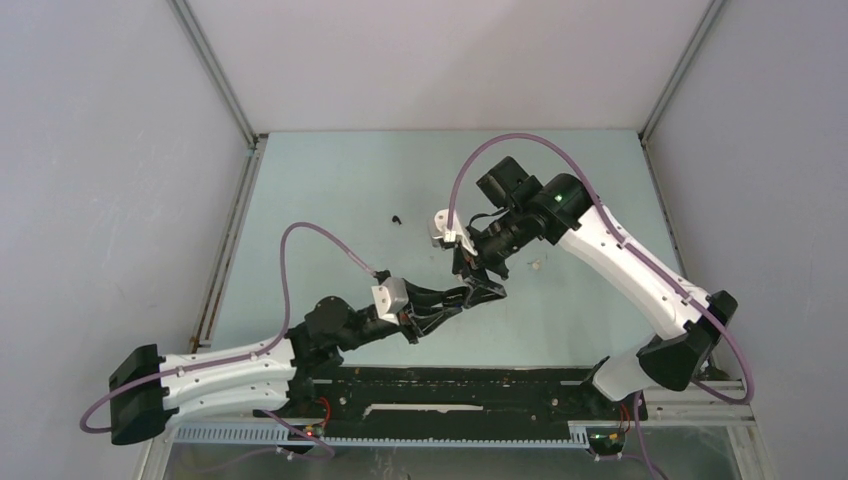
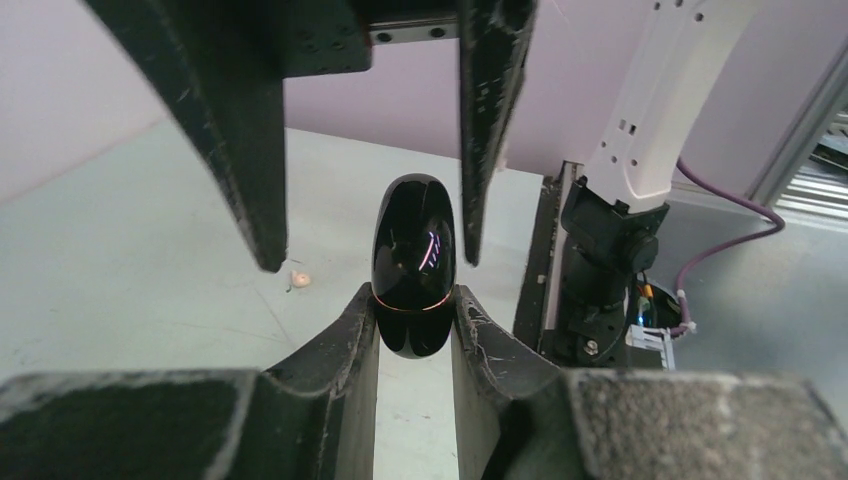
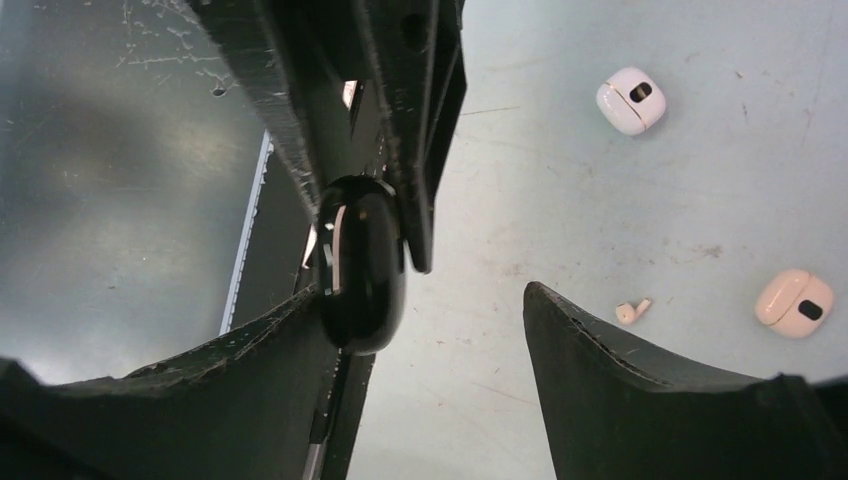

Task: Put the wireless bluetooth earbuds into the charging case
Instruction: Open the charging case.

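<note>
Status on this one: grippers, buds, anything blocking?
Left gripper shut on black case, lid looks closed. Right gripper open, straddling the case. Beige bud and black bud loose on table. Nothing blocking.

Robot lab cell, blank walls [image 1: 90, 200], aluminium frame [image 1: 215, 70], pale table [image 1: 330, 180]

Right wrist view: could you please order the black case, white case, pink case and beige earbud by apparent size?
1. Glossy black oval case, though it is nearest the camera.
2. Rounded white case and rounded pink case: alike, not ranked.
3. Tiny beige earbud.
</note>
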